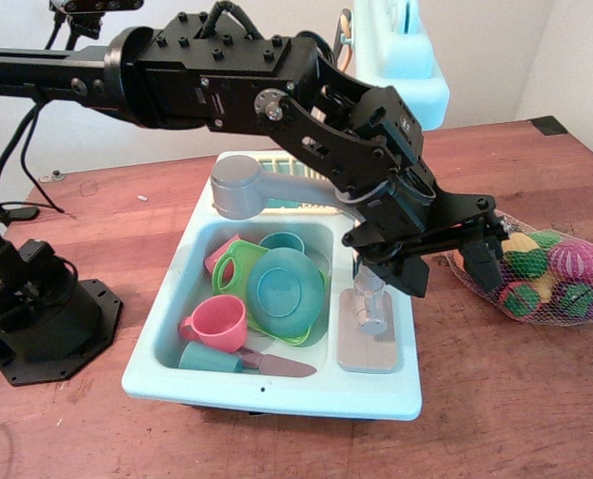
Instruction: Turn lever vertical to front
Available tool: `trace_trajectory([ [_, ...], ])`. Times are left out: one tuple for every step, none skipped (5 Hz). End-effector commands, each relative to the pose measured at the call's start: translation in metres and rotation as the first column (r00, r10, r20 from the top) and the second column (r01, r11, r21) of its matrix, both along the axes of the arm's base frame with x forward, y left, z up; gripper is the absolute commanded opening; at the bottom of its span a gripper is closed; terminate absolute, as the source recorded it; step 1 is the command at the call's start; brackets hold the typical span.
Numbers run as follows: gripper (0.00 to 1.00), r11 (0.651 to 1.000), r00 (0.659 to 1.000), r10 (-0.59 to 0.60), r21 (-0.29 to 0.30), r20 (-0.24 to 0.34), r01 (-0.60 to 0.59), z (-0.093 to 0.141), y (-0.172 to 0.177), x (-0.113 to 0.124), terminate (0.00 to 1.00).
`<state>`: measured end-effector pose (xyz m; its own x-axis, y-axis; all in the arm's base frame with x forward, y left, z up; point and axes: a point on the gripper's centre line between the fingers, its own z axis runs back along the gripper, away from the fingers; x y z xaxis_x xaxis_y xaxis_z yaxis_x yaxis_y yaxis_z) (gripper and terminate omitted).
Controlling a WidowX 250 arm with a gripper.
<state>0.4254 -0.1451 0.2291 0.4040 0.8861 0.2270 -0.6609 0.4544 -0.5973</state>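
Note:
The lever is a small grey handle with a round knob, standing on a grey block on the right side of the light blue toy sink. My gripper hangs just above and to the right of it, jaws spread wide and empty. Its left finger is close over the lever's top; I cannot tell if they touch. Its right finger is out over the table beside the sink. The long grey faucet spout reaches left over the basin.
The basin holds a pink cup, teal and green plates, a teal cup and a toy knife. A mesh bag of toy fruit lies just right of the gripper. The arm's base stands at left.

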Motion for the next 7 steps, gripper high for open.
trace_trajectory([
  [1.00, 1.000, 1.000, 0.000, 0.000, 0.000, 0.000, 0.000, 0.000, 0.000, 0.00],
  [1.00, 1.000, 1.000, -0.005, 0.000, -0.014, 0.005, -0.006, -0.002, -0.005, 0.00],
  [1.00, 1.000, 1.000, -0.008, -0.002, -0.023, 0.008, -0.014, -0.005, -0.010, 0.00],
  [1.00, 1.000, 1.000, -0.014, -0.009, -0.015, 0.014, -0.019, -0.005, -0.016, 0.00],
  [1.00, 1.000, 1.000, -0.012, -0.005, -0.010, 0.012, -0.021, -0.001, -0.029, 0.00],
  [1.00, 1.000, 1.000, -0.006, -0.017, -0.010, 0.005, -0.029, 0.000, -0.044, 0.00],
  [1.00, 1.000, 1.000, -0.008, -0.026, -0.011, 0.008, -0.038, 0.001, -0.053, 0.00],
])
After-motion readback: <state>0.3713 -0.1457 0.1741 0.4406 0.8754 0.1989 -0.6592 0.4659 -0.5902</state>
